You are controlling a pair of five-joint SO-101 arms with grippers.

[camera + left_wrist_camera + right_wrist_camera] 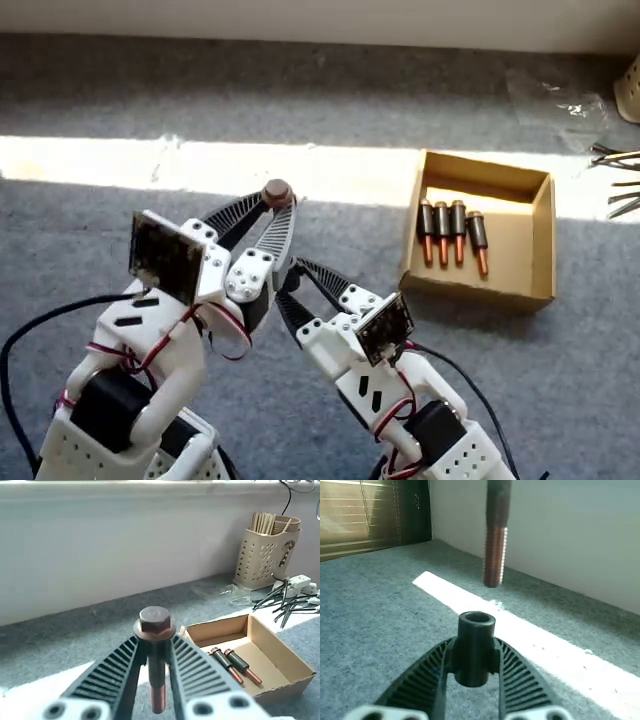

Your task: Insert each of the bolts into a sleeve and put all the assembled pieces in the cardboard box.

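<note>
Four pieces [451,232] boxed; bolt [155,625] over sleeve [476,630]

Left gripper [156,647] clamps bolt under its head, tip down. Right gripper [475,652] pinches sleeve, mouth up, just below that tip; looks slightly off axis. Centre first, then lower straight. Box [545,240] well apart, right gripper's side.

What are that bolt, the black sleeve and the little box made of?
The bolt looks like metal, with a coppery-brown, slightly glossy finish and cut threads. The sleeve is smooth matte black, perhaps plastic or coated metal; the look leaves that open. The box is plain brown cardboard with raw folded edges.
</note>
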